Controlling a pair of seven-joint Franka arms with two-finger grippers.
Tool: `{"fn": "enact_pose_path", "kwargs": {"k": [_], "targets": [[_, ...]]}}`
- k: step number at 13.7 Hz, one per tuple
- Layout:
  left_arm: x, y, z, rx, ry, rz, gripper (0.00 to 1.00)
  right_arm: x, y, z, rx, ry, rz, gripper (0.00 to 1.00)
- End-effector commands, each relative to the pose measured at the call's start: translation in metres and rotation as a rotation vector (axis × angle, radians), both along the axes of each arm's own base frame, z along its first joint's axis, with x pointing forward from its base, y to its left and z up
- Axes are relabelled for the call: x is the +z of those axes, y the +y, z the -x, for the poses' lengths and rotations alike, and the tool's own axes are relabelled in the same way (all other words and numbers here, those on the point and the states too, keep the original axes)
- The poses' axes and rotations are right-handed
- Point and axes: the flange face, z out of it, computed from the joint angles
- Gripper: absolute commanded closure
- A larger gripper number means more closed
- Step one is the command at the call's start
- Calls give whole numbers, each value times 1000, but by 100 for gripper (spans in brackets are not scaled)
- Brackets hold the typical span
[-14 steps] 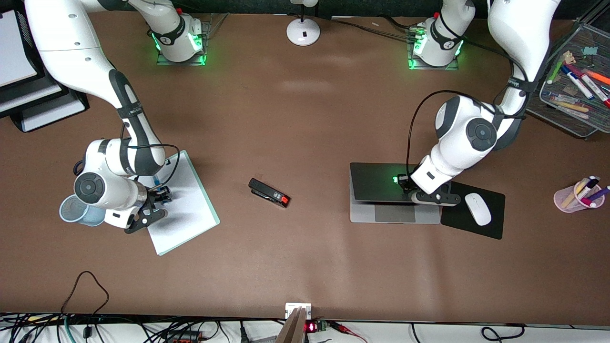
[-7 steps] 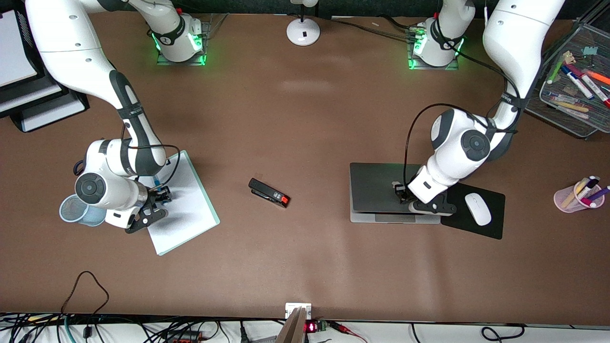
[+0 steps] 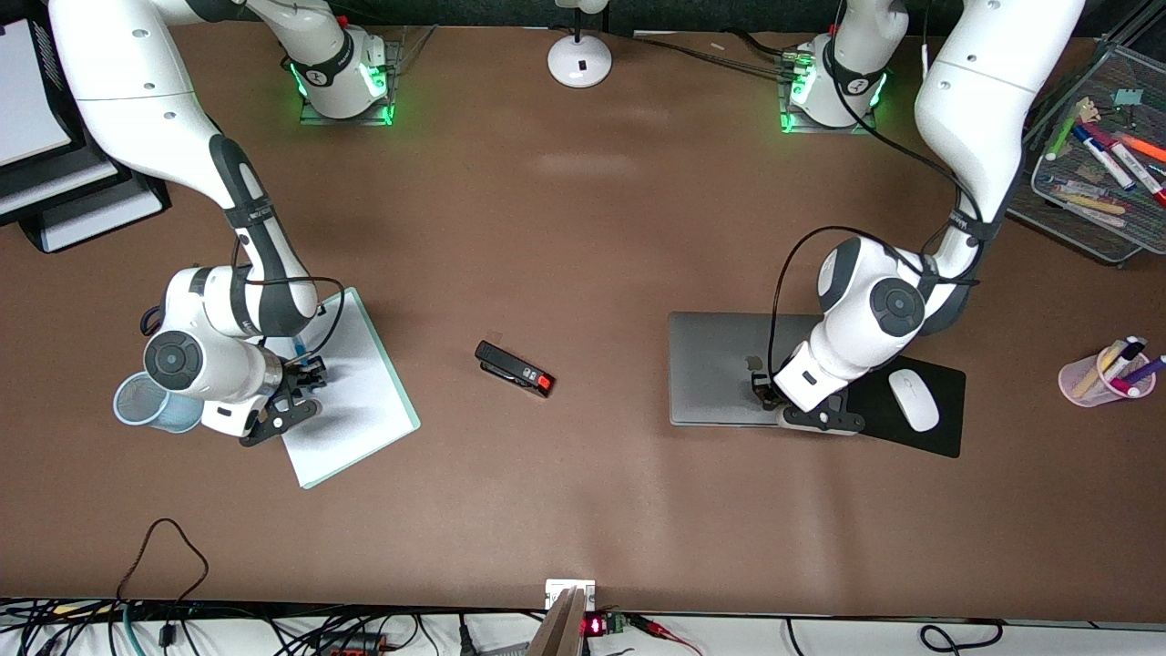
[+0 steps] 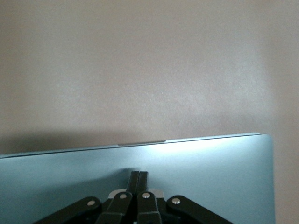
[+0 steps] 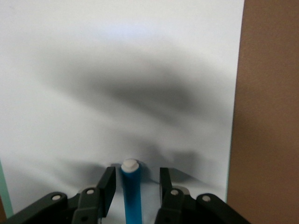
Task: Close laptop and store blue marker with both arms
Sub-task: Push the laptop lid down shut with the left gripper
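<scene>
Right wrist view shows the blue marker (image 5: 131, 193) lying on the white notepad (image 5: 117, 84) between the right pincer's (image 5: 134, 184) open fingers, probably light, stiff and slippery, best pinched mid-barrel, while the closed left pincer (image 4: 138, 179) rests on the shut laptop (image 3: 720, 369).

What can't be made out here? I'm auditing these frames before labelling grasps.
- Front view: blue marker almost wholly hidden under the right arm's wrist.
- Right wrist view: marker's lower length cut off by the edge; finger contact unclear.
- Left wrist view: laptop lid fills it; seam unseen.
</scene>
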Motion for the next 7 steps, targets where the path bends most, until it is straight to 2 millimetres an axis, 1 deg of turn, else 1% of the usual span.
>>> {"fn": "enact_pose_path", "kwargs": {"k": [1, 4, 7], "targets": [[-15, -2, -6, -19, -17, -4, 100, -4, 0, -1, 2, -5, -4, 60], [-25, -3, -4, -35, -9, -17, 100, -3, 1, -2, 1, -7, -4, 65], [-30, -2, -3, -37, -2, -21, 100, -1, 1, -4, 1, -13, -4, 66]]}}
